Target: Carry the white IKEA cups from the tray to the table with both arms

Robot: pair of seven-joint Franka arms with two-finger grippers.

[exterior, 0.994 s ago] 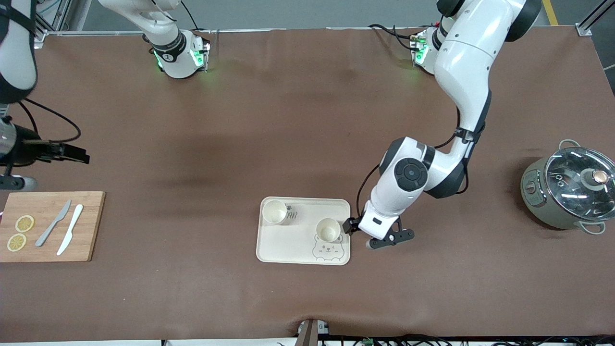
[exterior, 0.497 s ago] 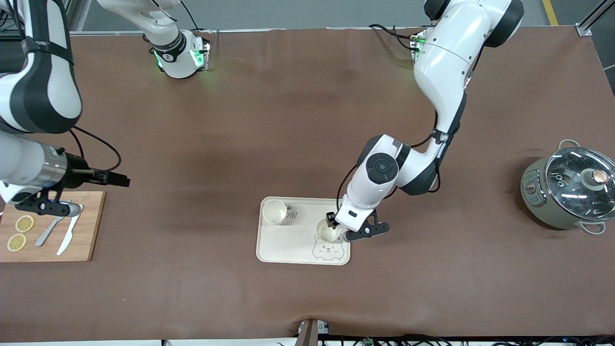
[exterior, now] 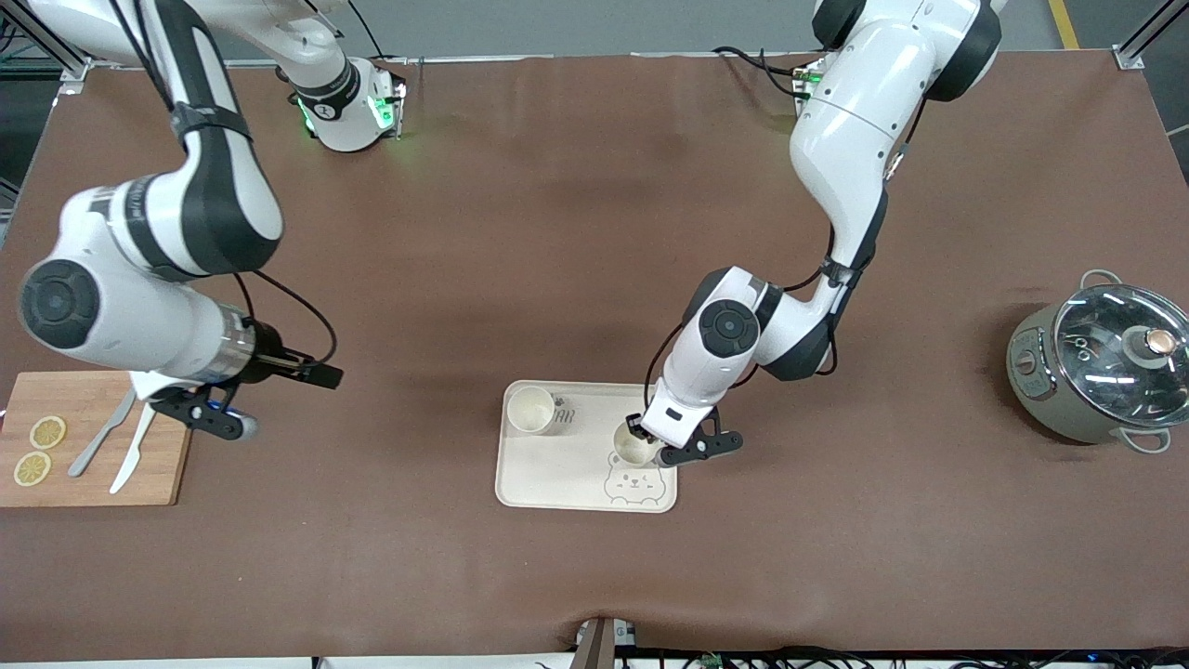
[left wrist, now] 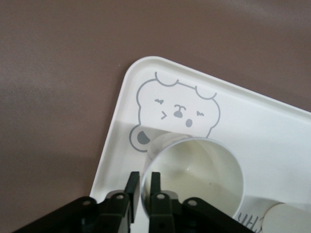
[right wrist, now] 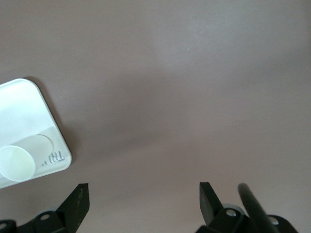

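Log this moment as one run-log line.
left gripper: shut on cup rim, in tray | right gripper: open, over bare table | second cup: in tray

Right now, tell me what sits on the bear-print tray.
Two white cups stand on the tray: one cup free at a corner, the other cup by the bear print, its rim pinched by the left claw. The claw hides part of that rim.

The left gripper (left wrist: 141, 187) was down low, fingers pinched close together. The right gripper (right wrist: 143, 194) hung in the air, fingers spread wide.
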